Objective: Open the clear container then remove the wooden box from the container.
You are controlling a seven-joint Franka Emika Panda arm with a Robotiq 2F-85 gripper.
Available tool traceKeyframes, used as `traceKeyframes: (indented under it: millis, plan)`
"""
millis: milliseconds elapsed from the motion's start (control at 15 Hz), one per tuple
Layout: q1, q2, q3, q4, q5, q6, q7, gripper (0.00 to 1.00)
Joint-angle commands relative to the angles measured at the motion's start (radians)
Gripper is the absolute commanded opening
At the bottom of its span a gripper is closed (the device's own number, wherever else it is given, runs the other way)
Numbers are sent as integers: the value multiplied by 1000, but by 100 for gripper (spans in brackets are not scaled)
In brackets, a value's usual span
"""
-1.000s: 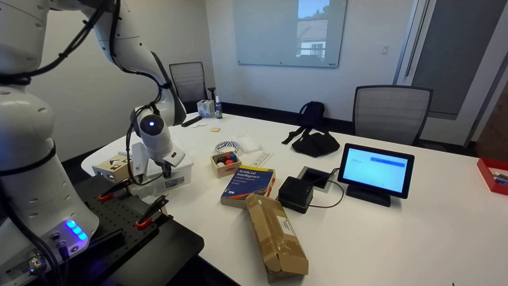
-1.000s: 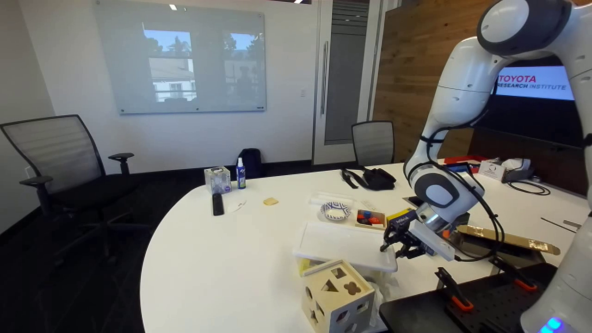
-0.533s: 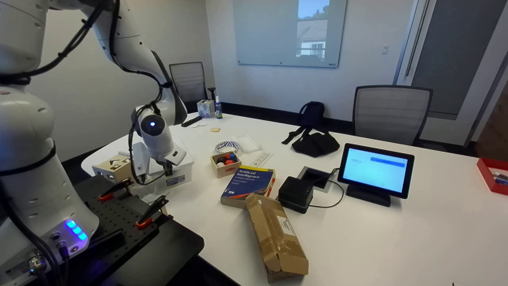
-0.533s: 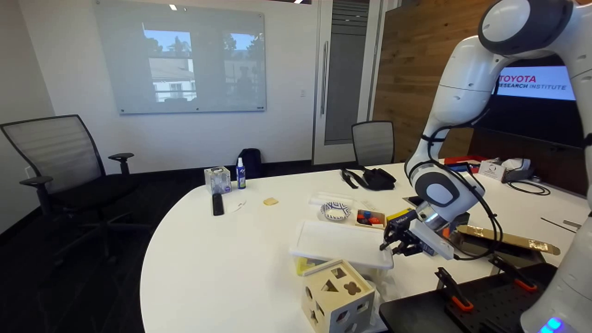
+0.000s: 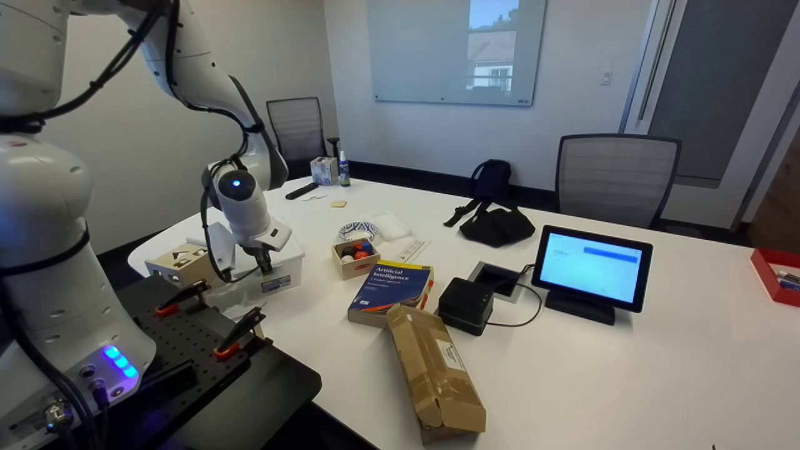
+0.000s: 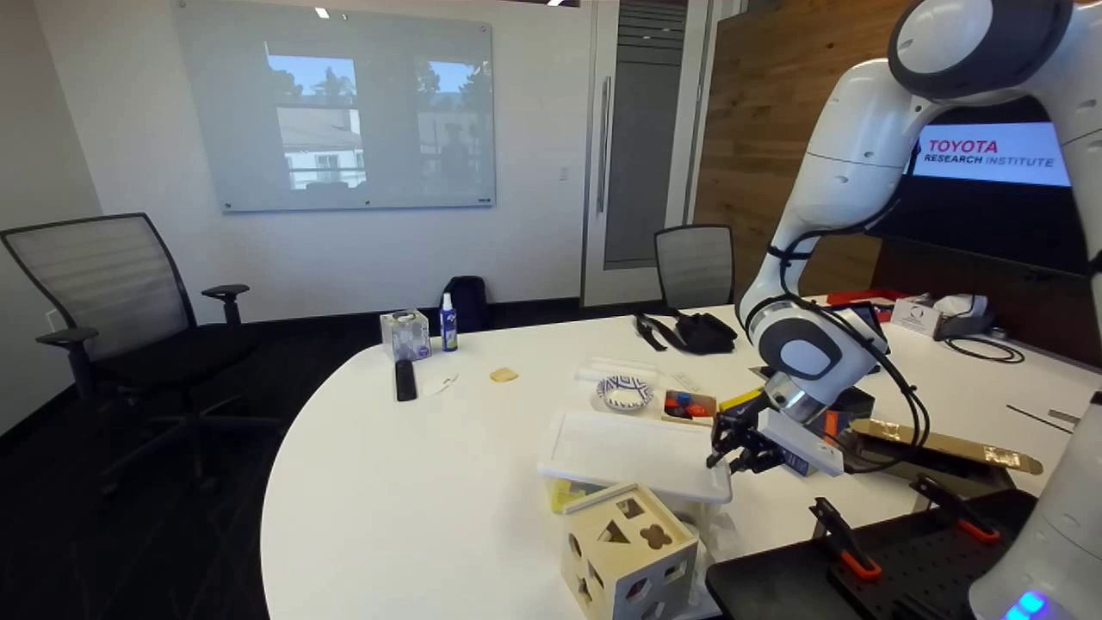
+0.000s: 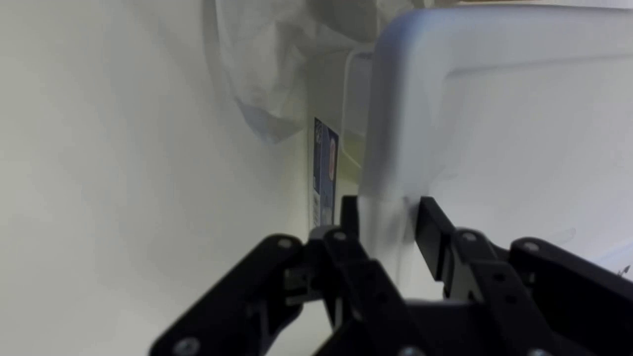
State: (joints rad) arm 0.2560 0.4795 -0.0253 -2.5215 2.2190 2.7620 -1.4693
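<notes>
The clear container (image 5: pixel 292 272) stands on the table near the robot, with its white lid (image 6: pixel 641 449) on. A label (image 7: pixel 325 168) shows on its end wall in the wrist view. My gripper (image 6: pixel 723 466) is at that end, one finger over the lid's top and one outside its rim. In the wrist view the fingers (image 7: pixel 388 205) sit close on both sides of the lid edge, which fills the gap. Through the tub's wall something yellow (image 6: pixel 566 494) shows. I cannot make out the wooden box inside it; the lid hides most of the contents.
A pale shape-sorter cube (image 6: pixel 628 538) stands beside the tub, with crumpled plastic (image 7: pixel 267 64) near it. A small open tan box of coloured balls (image 5: pixel 355 265), a patterned bowl (image 5: pixel 358 231), a blue book (image 5: pixel 392 287) and a brown package (image 5: pixel 431 362) lie further along.
The fingers have closed in on the lid's edge, and the tub with its lid has shifted slightly away from the gripper side. The wrist and arm have since tilted a little; the lid stays on.
</notes>
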Motion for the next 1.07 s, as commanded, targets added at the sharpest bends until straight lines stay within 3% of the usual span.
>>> traceKeyframes:
  millis: [0, 1000]
  plan:
    - [61, 6, 19, 16, -26, 115, -17, 8]
    - [86, -59, 104, -2, -229, 232, 73, 8]
